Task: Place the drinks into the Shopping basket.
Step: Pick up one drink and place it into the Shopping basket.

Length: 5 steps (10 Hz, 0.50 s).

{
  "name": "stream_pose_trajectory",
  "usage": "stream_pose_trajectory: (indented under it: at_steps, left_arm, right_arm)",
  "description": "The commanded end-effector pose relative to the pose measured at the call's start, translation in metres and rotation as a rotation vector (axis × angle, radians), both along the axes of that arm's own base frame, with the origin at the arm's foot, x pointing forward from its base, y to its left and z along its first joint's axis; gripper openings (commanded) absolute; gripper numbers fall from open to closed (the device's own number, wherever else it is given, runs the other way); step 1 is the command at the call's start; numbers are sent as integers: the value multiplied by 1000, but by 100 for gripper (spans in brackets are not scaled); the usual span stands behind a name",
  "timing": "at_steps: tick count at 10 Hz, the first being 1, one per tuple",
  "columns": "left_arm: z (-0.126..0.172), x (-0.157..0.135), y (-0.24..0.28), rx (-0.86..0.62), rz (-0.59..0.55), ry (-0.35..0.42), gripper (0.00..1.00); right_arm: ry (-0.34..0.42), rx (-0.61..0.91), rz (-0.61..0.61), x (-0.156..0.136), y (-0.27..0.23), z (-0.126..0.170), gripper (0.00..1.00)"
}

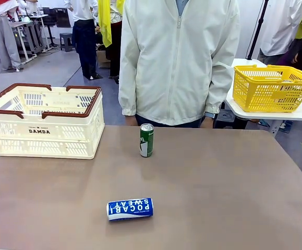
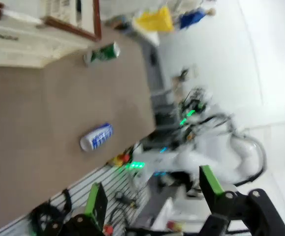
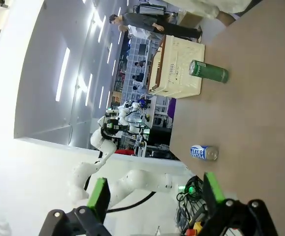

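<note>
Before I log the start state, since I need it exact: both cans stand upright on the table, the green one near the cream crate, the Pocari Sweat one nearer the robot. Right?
Not quite: the Pocari Sweat can lies on its side, as the front view shows. Only the green can stands upright, near the cream DAMDA crate; the rest holds.

Bright, even overhead light fell on the table (image 1: pixel 224 192) in the sharp front view, with only a soft shadow under the blue-and-white can (image 1: pixel 130 208), while the left wrist view was smeared by motion blur, perhaps overexposed too, and strip lights (image 3: pixel 63 73) glared in the clearer right wrist view.
</note>
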<state>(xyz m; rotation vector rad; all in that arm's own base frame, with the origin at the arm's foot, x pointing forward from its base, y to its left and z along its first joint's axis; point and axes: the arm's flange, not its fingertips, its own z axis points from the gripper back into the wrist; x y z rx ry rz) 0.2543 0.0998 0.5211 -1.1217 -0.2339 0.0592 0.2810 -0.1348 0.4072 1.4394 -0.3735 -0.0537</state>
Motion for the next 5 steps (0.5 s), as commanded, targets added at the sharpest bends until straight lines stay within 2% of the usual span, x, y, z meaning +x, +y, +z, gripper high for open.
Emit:
stream_pose_trajectory:
  at_steps: [1, 2, 3, 4, 5]
  left_arm:
    - [17, -26, -135, 234, -221, -117, 100]
    - [17, -40, -191, 337, -346, -205, 100]
    - [10, -54, -243, 449, -364, -388, 100]
    - [-3, -67, -280, 489, -428, -449, 100]
    - [-23, -80, -313, 547, -497, -443, 100]
  right_arm:
    - [-14, -6, 14, -5, -3, 1, 100]
    - [-14, -6, 14, -5, -3, 1, 100]
    - [-14, -6, 14, -5, -3, 1, 100]
    - [-14, -6, 14, -5, -3, 1, 100]
    - [-14, -6, 14, -5, -3, 1, 100]
